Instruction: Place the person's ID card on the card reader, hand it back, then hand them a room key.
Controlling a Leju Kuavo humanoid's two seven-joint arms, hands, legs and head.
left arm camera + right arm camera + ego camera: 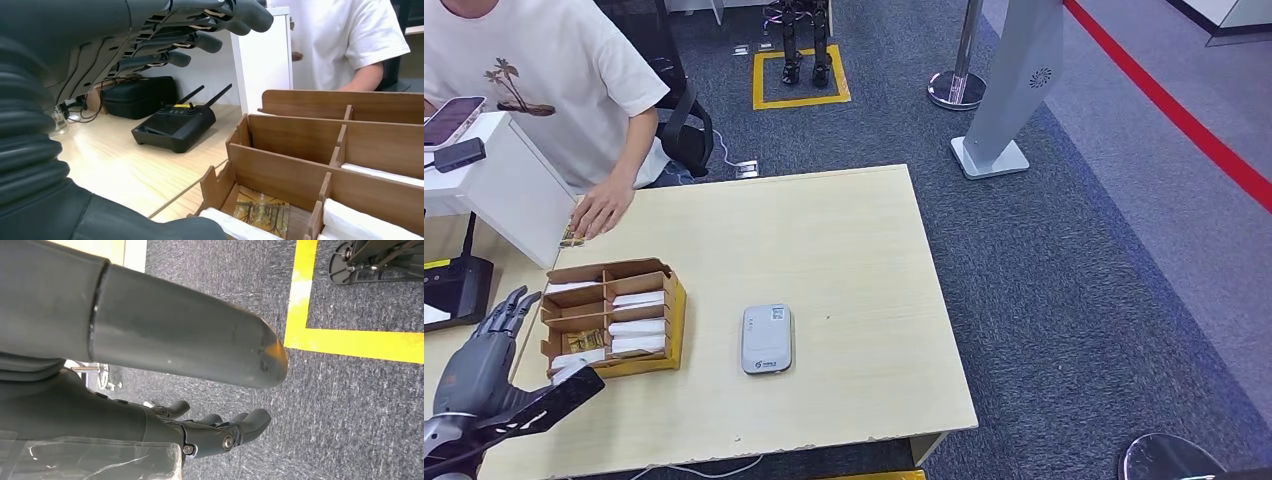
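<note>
From the head view, the left hand (486,350) hovers at the near left of the table (844,260), fingers spread and holding nothing, just left of the wooden box (610,317) with white cards in its compartments. The card reader (767,339) lies right of the box, with nothing on it. At the far left, the person's hand (600,211) rests on a small card (571,238) at the table edge. From the left wrist view, the fingers (200,40) are straight and apart above the box (320,150); one near compartment holds a picture card (262,212). From the right wrist view, the right hand (220,432) hangs over grey carpet (350,415), fingers loosely curled, empty.
</note>
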